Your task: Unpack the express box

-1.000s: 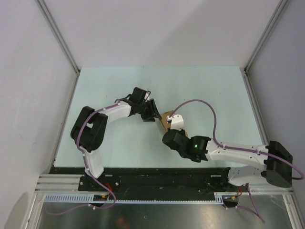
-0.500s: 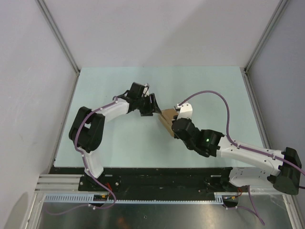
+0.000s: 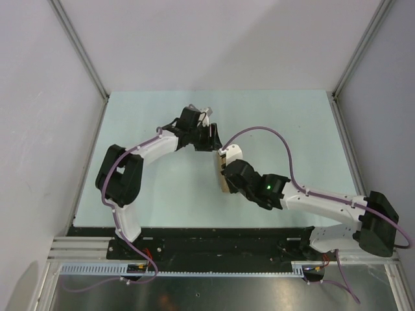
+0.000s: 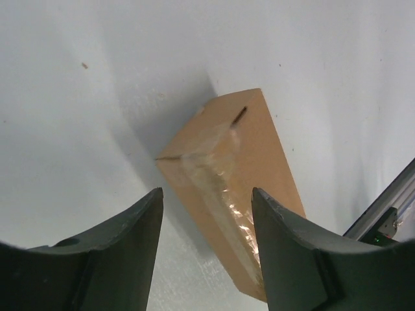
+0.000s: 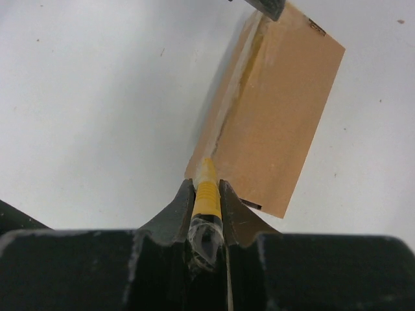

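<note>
One view looks down from high above — both wrist views, close in, share the express box.

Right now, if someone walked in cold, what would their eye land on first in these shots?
The brown express box in the middle of the table, with clear tape glinting along one edge. The right gripper has its jaws shut on a yellow knife, whose tip sits at the near end of that taped seam. The left gripper hangs over the box's far end, jaws open.
</note>
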`<state>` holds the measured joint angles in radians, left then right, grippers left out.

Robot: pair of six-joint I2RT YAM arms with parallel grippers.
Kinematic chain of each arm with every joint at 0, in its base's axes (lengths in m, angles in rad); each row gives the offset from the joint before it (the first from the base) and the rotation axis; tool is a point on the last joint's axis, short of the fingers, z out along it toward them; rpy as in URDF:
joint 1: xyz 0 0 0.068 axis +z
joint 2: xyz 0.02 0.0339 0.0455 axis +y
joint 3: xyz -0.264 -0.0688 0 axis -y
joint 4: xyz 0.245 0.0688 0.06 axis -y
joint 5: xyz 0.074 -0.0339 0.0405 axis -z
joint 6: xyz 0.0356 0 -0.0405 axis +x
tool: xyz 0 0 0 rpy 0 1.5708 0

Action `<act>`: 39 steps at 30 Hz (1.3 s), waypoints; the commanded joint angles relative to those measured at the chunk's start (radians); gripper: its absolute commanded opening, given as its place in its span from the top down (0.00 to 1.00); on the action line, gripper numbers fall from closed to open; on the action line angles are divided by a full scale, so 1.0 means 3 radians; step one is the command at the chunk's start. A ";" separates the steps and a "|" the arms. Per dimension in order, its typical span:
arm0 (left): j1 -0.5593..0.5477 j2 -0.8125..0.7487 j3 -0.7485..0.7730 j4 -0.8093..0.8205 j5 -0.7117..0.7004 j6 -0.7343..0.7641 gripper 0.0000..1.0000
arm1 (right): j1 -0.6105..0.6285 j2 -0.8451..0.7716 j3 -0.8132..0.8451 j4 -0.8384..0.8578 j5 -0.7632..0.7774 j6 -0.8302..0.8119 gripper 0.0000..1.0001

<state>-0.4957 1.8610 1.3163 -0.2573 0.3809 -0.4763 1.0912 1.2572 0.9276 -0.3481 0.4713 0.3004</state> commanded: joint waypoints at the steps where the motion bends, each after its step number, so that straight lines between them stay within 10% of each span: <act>1: -0.0025 -0.0032 0.0112 0.0014 0.0106 0.0212 0.39 | -0.0012 0.0059 0.0043 0.0296 0.0019 -0.0040 1.00; 7: -0.0025 0.0106 0.0281 0.0014 0.0065 0.0222 0.38 | 0.0197 -0.0028 0.0027 0.0460 0.0703 -0.0178 1.00; 18: -0.0040 0.0897 0.1144 0.0029 0.0616 0.0611 0.39 | 0.0259 0.0446 -0.0162 0.0950 -0.0543 -0.0444 1.00; 26: -0.0183 0.1441 0.1916 0.0065 0.1118 0.0693 0.44 | 0.0213 0.0662 -0.0208 0.1027 -0.0242 -0.0235 1.00; 39: -0.0413 0.1492 0.1483 0.0075 0.0899 0.0964 0.47 | -0.0012 0.0432 -0.0422 0.0542 0.0346 0.0317 1.00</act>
<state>-0.6193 2.3257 1.8080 -0.2405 0.6746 -0.2554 1.1065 1.4601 0.8177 -0.1291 0.4706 0.3222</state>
